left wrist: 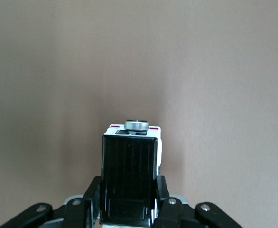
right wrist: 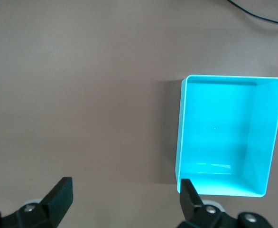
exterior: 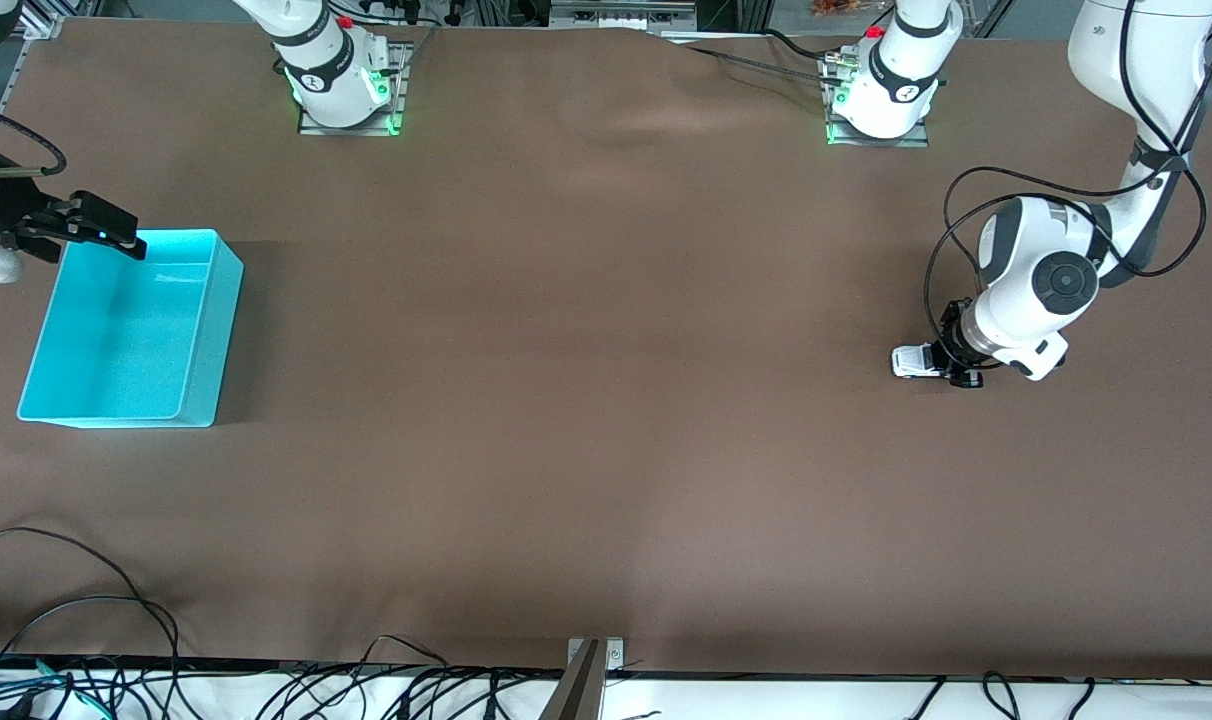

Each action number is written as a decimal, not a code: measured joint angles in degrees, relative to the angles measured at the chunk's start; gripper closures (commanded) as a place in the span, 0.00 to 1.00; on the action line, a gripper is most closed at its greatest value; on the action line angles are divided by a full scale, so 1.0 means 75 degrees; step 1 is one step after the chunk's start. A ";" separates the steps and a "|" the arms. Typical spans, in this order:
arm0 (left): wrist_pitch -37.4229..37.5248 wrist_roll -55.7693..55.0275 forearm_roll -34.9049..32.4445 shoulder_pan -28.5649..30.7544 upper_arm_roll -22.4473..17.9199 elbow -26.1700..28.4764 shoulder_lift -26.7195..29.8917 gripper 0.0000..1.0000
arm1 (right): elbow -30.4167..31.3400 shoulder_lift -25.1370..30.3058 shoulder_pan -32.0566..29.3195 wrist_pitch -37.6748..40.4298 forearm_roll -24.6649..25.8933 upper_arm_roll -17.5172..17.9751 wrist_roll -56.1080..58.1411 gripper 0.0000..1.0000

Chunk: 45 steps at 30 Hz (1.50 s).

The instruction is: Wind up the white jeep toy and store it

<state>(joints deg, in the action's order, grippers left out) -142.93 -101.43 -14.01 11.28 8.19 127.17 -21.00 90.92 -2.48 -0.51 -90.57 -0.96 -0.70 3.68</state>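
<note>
The white jeep toy (exterior: 913,361) stands on the brown table near the left arm's end. My left gripper (exterior: 951,366) is down at the table, shut on the jeep's sides. In the left wrist view the jeep (left wrist: 130,176) shows its black roof between my fingers (left wrist: 92,195), with a silver knob at its end. The turquoise bin (exterior: 126,330) stands open and empty at the right arm's end. My right gripper (exterior: 101,232) hangs open and empty over the bin's edge nearest the robots' bases. The bin (right wrist: 227,137) also shows in the right wrist view.
Cables lie along the table's edge nearest the front camera (exterior: 76,640). A metal bracket (exterior: 591,660) sits at the middle of that edge. The two arm bases (exterior: 346,95) stand along the table's edge farthest from the front camera.
</note>
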 measured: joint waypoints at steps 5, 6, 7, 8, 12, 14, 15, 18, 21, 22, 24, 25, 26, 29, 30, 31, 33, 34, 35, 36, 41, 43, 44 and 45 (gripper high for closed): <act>-0.0038 0.0162 -0.0152 0.0196 0.0002 0.0000 -0.0008 0.67 | 0.0000 0.0000 0.0000 0.0022 0.0000 0.0002 0.0001 0.00; -0.0050 0.0239 -0.0161 0.0247 0.0003 -0.0001 -0.0009 0.67 | 0.0000 0.0000 0.0000 0.0022 0.0000 0.0002 0.0001 0.00; -0.0063 0.0327 -0.0168 0.0304 0.0002 -0.0001 -0.0010 0.67 | 0.0000 0.0000 0.0000 0.0022 0.0000 0.0002 0.0001 0.00; -0.0078 0.0422 -0.0172 0.0361 0.0000 -0.0001 -0.0013 0.67 | 0.0000 0.0000 0.0000 0.0023 0.0000 0.0002 0.0001 0.00; -0.0138 0.0829 -0.0180 0.0610 0.0000 -0.0011 -0.0028 0.66 | 0.0000 0.0000 0.0000 0.0023 0.0000 0.0003 0.0001 0.00; -0.0164 0.0997 -0.0181 0.0712 -0.0001 -0.0021 -0.0039 0.66 | 0.0000 0.0000 0.0000 0.0023 0.0000 0.0003 0.0001 0.00; -0.0172 0.1085 -0.0181 0.0763 -0.0001 -0.0027 -0.0044 0.66 | 0.0000 0.0000 0.0000 0.0022 0.0000 0.0003 0.0001 0.00; -0.0201 0.1296 -0.0183 0.0881 0.0000 -0.0041 -0.0056 0.66 | 0.0000 0.0000 0.0000 0.0021 0.0000 0.0003 0.0001 0.00; -0.0240 0.1493 -0.0183 0.0983 0.0000 -0.0047 -0.0065 0.56 | -0.0001 0.0000 0.0001 0.0021 0.0000 0.0003 0.0001 0.00; -0.0254 0.1554 -0.0183 0.1014 0.0001 -0.0047 -0.0066 0.47 | -0.0001 0.0000 0.0000 0.0020 0.0000 0.0003 0.0001 0.00; -0.0289 0.1684 -0.0183 0.1084 0.0002 -0.0047 -0.0070 0.23 | -0.0002 0.0000 0.0000 0.0020 0.0000 0.0003 0.0001 0.00; -0.0302 0.1761 -0.0184 0.1120 0.0001 -0.0047 -0.0075 0.08 | -0.0002 0.0000 0.0000 0.0020 0.0000 0.0003 0.0001 0.00; -0.0303 0.1827 -0.0191 0.1151 -0.0002 -0.0044 -0.0094 0.00 | -0.0002 0.0000 0.0000 0.0020 0.0000 0.0003 0.0001 0.00; -0.0339 0.1979 -0.0200 0.1235 -0.0005 -0.0040 -0.0241 0.00 | -0.0002 0.0001 0.0000 0.0020 0.0000 0.0003 0.0002 0.00; -0.0364 0.2005 -0.0202 0.1254 -0.0005 -0.0040 -0.0290 0.00 | -0.0002 0.0000 0.0001 0.0020 0.0000 0.0004 0.0002 0.00; -0.0392 0.2023 -0.0205 0.1270 -0.0005 -0.0042 -0.0339 0.00 | -0.0002 0.0001 0.0000 0.0020 0.0000 0.0004 0.0002 0.00; -0.0449 0.2034 -0.0209 0.1290 -0.0005 -0.0057 -0.0415 0.00 | -0.0003 0.0001 0.0000 0.0020 0.0000 0.0004 0.0002 0.00; -0.0458 0.2035 -0.0210 0.1293 -0.0005 -0.0077 -0.0435 0.00 | -0.0003 0.0001 0.0001 0.0020 0.0000 0.0004 0.0002 0.00; -0.0458 0.2035 -0.0210 0.1294 -0.0005 -0.0111 -0.0446 0.00 | -0.0003 0.0001 0.0001 0.0020 0.0000 0.0004 0.0002 0.00; -0.0457 0.2035 -0.0210 0.1294 -0.0005 -0.0145 -0.0448 0.00 | -0.0003 0.0001 0.0000 0.0020 0.0000 0.0004 0.0002 0.00; -0.0198 0.2035 -0.0211 0.1294 -0.0003 -0.0443 -0.0421 0.00 | -0.0003 0.0001 0.0000 0.0020 0.0000 0.0004 0.0002 0.00; 0.0053 0.2035 -0.0211 0.1294 0.0001 -0.0603 -0.0383 0.00 | -0.0003 0.0001 0.0001 0.0020 0.0000 0.0004 0.0002 0.00; 0.0208 0.2035 -0.0211 0.1294 0.0004 -0.0692 -0.0353 0.00 | -0.0003 0.0001 0.0000 0.0020 0.0000 0.0005 0.0002 0.00; 0.0365 0.2035 -0.0211 0.1294 0.0007 -0.0785 -0.0320 0.00 | -0.0003 0.0001 0.0000 0.0020 0.0000 0.0005 0.0002 0.00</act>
<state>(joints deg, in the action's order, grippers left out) -140.20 -86.17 -15.60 20.98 8.25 121.28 -23.41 90.90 -2.47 -0.51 -90.42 -0.96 -0.66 3.70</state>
